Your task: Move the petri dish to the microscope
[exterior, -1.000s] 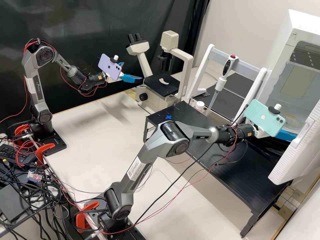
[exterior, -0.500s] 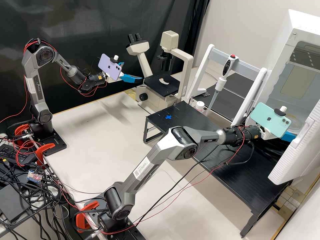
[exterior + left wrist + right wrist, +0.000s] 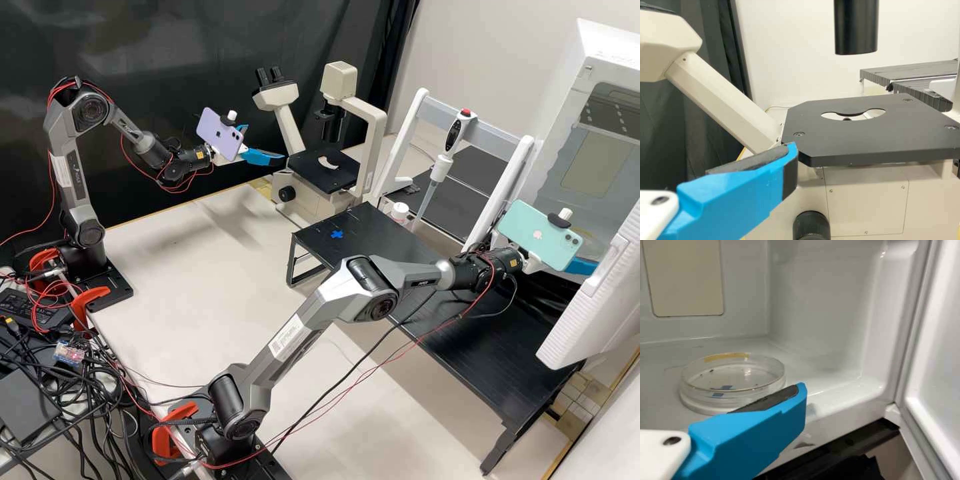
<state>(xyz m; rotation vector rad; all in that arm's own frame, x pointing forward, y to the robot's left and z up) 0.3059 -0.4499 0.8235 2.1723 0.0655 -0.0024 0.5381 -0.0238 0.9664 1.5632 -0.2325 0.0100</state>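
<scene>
My left gripper (image 3: 264, 143) stands open beside the microscope (image 3: 285, 117), left of its black stage (image 3: 323, 171). In the left wrist view, a finger of the left gripper (image 3: 785, 162) shows near the corner of the stage (image 3: 865, 135), with nothing on its pad. My right gripper (image 3: 581, 267) is at the mouth of the white chamber, partly behind its phone. In the right wrist view, the clear petri dish (image 3: 732, 377) lies flat on the chamber floor, and the open right gripper (image 3: 792, 397) has one finger overlapping its near edge in view, not gripping it.
The white chamber (image 3: 610, 50) has its door (image 3: 587, 320) swung open beside the right gripper. A low black table (image 3: 480, 347) runs beneath the right forearm. A pipette (image 3: 443, 160) hangs on a white stand (image 3: 403, 137) between microscope and chamber. Cables trail under the right arm.
My right arm has stretched farther right at the chamber, then its gripper has shifted slightly. The left arm has kept still.
</scene>
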